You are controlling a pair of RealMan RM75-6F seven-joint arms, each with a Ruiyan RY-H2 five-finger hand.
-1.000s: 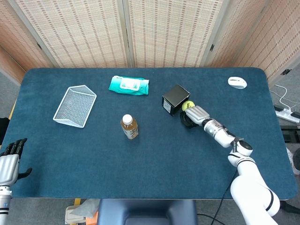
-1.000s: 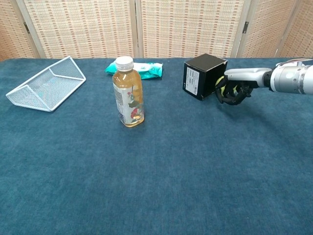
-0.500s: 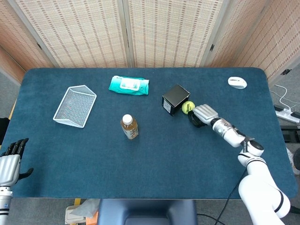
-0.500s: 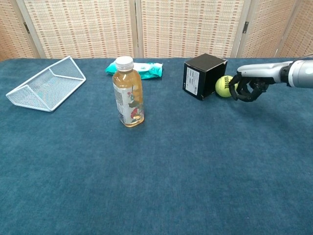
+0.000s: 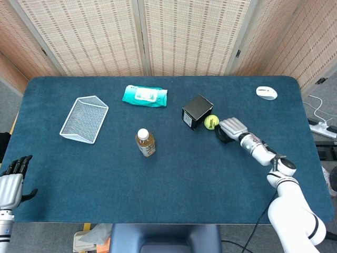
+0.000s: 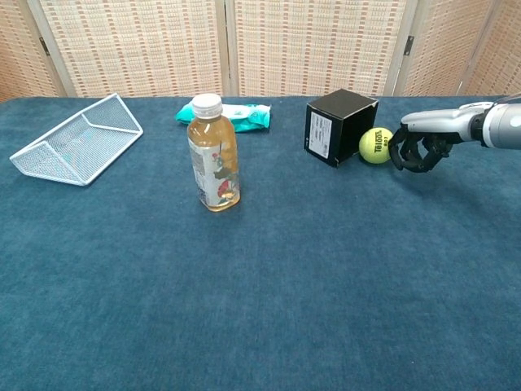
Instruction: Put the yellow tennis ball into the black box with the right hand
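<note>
Head view looks steeply down on the whole table from high; chest view sits low, level, nearer; both share the box, bottle.

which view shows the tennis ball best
The chest view: the tennis ball sits large and side-on beside the black box, its dark lettering visible, with the right hand just to its other side. The head view shows the ball only as a small yellow-green dot from above, between box and hand.
</note>
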